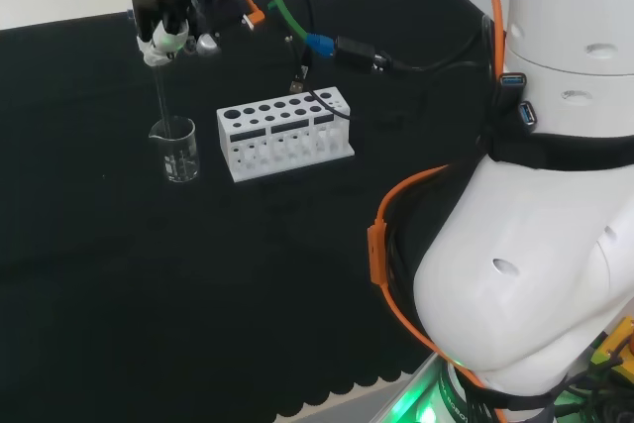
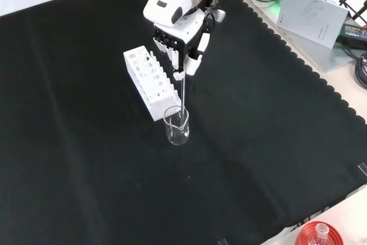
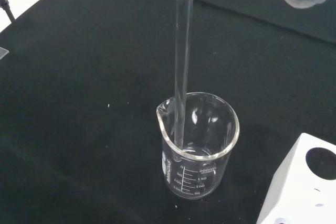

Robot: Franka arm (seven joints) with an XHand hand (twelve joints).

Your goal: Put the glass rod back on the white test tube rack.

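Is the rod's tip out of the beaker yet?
No. The glass rod, held by the hand, dips its lower end inside the beaker.

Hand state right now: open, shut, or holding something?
Hand: shut on the glass rod, whose lower end is inside the beaker.

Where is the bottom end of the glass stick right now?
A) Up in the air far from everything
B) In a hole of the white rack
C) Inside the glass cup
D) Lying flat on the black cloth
C: the hand holds the glass stick upright, and its lower end dips inside the glass cup, beside the white rack.
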